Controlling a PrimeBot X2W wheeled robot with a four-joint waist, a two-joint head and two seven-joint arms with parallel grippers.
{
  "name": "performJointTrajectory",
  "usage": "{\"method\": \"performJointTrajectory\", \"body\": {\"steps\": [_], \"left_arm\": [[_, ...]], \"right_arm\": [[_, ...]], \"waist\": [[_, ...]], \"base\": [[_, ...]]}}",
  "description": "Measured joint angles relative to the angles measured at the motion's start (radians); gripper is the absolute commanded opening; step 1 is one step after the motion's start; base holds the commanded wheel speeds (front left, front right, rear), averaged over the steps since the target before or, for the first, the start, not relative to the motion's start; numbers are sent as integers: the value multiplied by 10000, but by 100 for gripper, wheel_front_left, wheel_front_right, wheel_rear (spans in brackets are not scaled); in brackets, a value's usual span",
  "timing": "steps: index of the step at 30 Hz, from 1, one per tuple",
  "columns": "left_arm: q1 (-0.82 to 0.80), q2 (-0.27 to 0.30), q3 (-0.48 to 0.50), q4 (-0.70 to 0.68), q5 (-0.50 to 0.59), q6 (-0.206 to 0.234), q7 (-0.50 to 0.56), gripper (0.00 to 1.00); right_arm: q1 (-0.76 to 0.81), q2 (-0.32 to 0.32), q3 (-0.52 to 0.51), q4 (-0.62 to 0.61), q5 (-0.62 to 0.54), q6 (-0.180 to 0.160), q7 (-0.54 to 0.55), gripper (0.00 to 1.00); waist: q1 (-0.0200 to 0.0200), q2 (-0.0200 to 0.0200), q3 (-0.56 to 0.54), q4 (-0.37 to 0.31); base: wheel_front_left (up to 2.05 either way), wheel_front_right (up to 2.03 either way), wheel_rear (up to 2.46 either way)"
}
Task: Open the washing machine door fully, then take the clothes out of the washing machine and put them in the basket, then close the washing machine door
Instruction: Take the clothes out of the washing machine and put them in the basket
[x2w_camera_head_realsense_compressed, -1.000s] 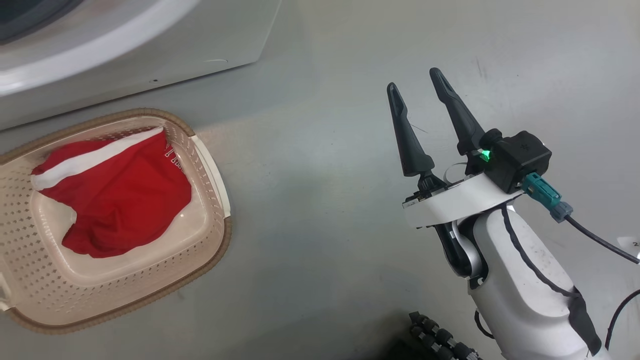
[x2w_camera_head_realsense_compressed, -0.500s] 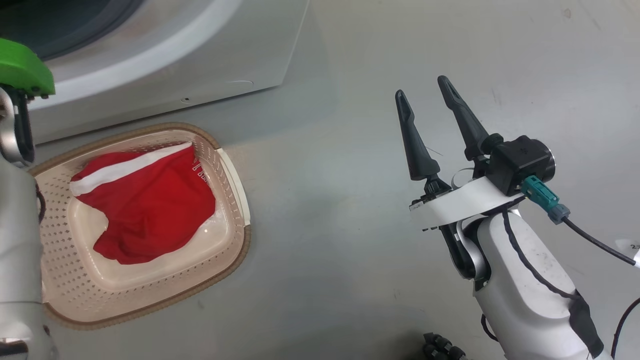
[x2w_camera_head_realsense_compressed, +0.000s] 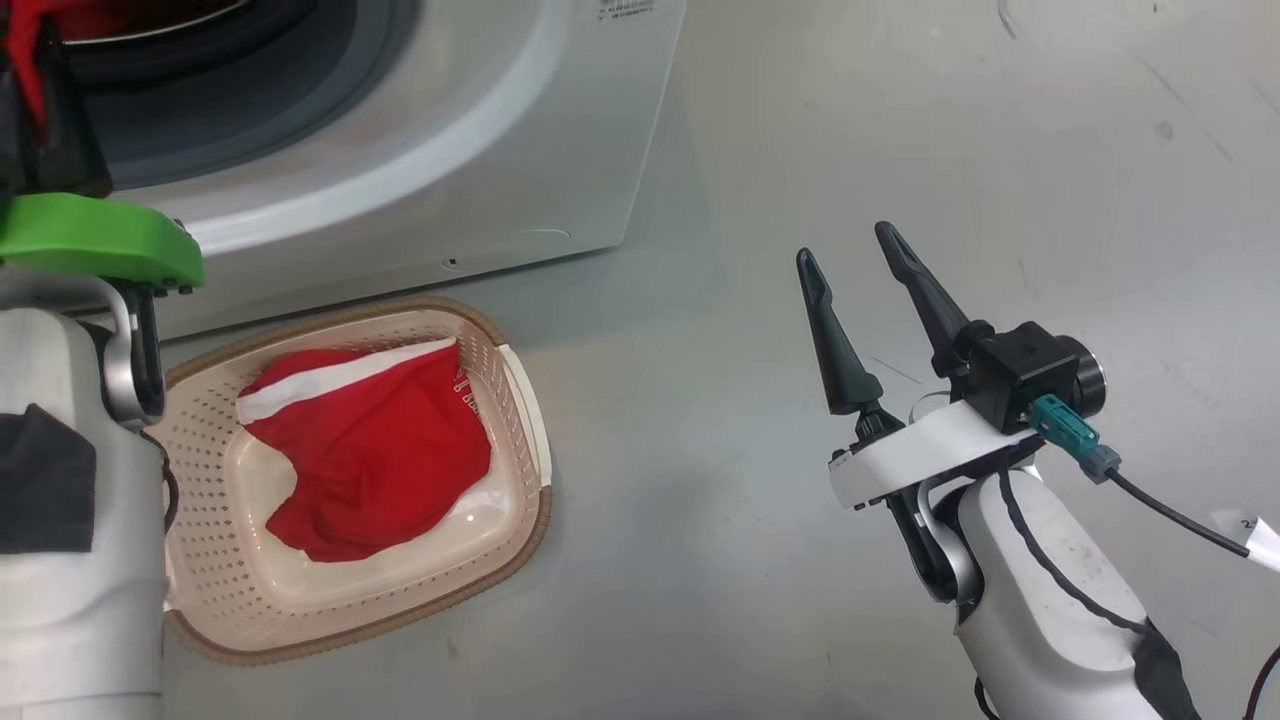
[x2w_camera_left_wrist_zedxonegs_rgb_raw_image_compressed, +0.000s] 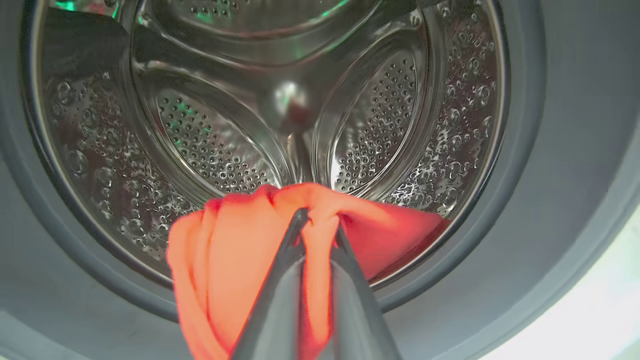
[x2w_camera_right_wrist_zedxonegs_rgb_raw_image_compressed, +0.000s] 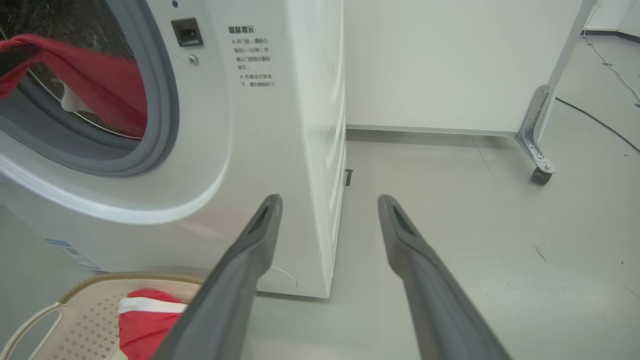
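Now the left gripper (x2w_camera_left_wrist_zedxonegs_rgb_raw_image_compressed: 318, 222) is pinching a red garment (x2w_camera_left_wrist_zedxonegs_rgb_raw_image_compressed: 235, 245) at the washing machine (x2w_camera_head_realsense_compressed: 480, 150) mouth. Lifting it clear of the gasket (x2w_camera_left_wrist_zedxonegs_rgb_raw_image_compressed: 550, 200) toward the seven-o'clock basket (x2w_camera_head_realsense_compressed: 210, 560) seems wisest, while the right gripper (x2w_camera_head_realsense_compressed: 845, 242) is gaping, empty.

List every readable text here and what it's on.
"温馨提示:" – printed heading on the washer front.
"1-2分钟" – in the smaller lines under it; the rest is too small to trust.
"2" – on the cable tag; rest unreadable.
Blurred: blue label low on the washer.
Unreadable: white print on the clothes in the basket.
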Motion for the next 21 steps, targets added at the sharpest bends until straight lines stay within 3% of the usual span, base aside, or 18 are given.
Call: {"method": "performJointTrajectory", "body": {"steps": [21], "left_arm": [[2420, -487, -146, -3881, 280, 59, -2, 0]], "right_arm": [[1144, -4, -495, 251, -176, 94, 2, 100]], "waist": [[0, 0, -2060, 649]], "base": [[0, 0, 0]]}}
